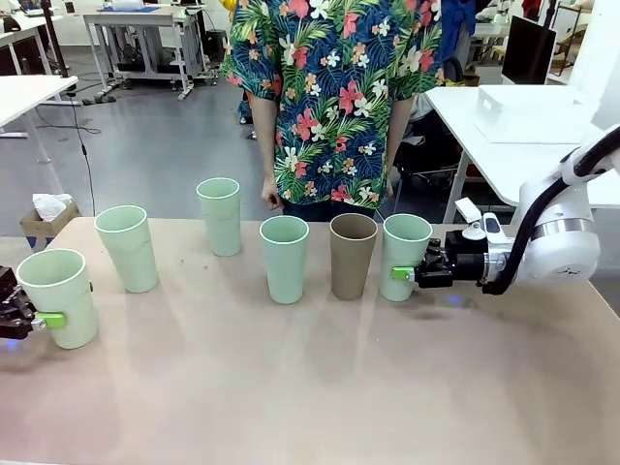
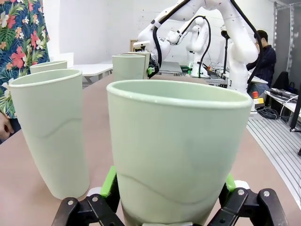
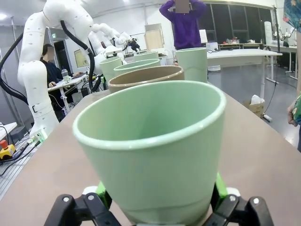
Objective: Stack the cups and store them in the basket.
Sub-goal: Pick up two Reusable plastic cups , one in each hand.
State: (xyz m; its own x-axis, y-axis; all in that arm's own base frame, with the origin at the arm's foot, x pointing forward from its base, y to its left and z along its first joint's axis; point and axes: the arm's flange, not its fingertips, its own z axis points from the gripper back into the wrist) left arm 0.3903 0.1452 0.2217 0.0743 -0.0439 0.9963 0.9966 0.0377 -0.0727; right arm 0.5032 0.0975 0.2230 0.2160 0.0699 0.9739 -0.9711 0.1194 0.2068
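Six cups stand upright in a loose row on the counter [image 1: 310,387], none of them stacked yet. A white bin that I take for the basket [image 1: 531,114] is on another table at the far right, well apart from them. The left gripper [image 1: 60,310] has its green pads [image 2: 110,181] on both sides of the leftmost cup [image 1: 56,286], low near the base, and seems to hold it. The right gripper [image 1: 412,271] holds the rightmost cup [image 1: 405,242] in the same low way. Both cups look to rest on the counter. The main risk, in my judgement, comes from this low grip on a smooth tapered wall: when a cup is lifted, it can lean or slide out of the pads. A leaning cup would then catch the rim of the cup under it and push it over. The brown cup [image 1: 353,254] is just beside the rightmost cup, so a sideways pull could knock it - a straight lift is safer. The three other green cups [image 1: 285,260] stand between the arms, and both arms reaching to the middle together could hit each other.
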